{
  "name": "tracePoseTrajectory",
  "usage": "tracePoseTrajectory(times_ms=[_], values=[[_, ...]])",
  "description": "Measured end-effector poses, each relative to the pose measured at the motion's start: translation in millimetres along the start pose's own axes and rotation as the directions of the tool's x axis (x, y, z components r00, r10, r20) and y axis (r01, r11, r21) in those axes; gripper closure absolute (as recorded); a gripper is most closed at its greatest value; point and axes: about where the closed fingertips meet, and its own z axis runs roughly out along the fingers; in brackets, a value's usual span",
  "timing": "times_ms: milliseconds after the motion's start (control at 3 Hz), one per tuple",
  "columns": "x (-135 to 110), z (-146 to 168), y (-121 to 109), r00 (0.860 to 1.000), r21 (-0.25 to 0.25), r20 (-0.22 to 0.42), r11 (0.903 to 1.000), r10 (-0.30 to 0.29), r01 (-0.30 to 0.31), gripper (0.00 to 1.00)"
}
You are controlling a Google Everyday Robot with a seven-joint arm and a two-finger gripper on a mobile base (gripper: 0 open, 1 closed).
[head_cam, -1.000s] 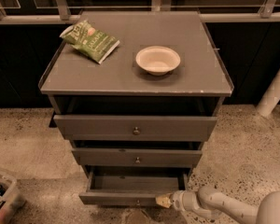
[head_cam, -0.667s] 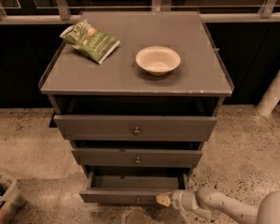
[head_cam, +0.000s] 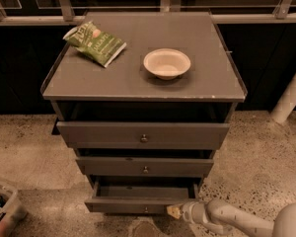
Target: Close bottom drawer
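The bottom drawer (head_cam: 138, 205) is the lowest grey drawer of the cabinet, with a small round metal knob (head_cam: 146, 210). It stands pulled out, its dark inside showing. My gripper (head_cam: 174, 212) is at the right end of the drawer's front, low in the view, touching or very near it. The white arm (head_cam: 227, 218) reaches in from the lower right.
The middle drawer (head_cam: 145, 167) and top drawer (head_cam: 143, 135) stick out a little. On the cabinet top (head_cam: 207, 78) lie a green chip bag (head_cam: 94, 42) and a white bowl (head_cam: 166, 63). A bin with cans (head_cam: 2, 209) stands at the lower left. A white pole (head_cam: 291, 95) stands at the right.
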Motion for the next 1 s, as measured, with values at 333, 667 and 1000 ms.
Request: tracePoseTrajectory(times_ms=[333, 667, 1000], values=[[-11, -2, -29, 0.997, 0.143, 0.068, 0.9891, 0.027, -0.037, 1.00], [-27, -8, -56, 0.993, 0.248, 0.118, 0.9674, 0.024, -0.053, 1.00], [-51, -10, -93, 0.991, 0.262, 0.136, 0.9636, 0.018, -0.053, 1.00]])
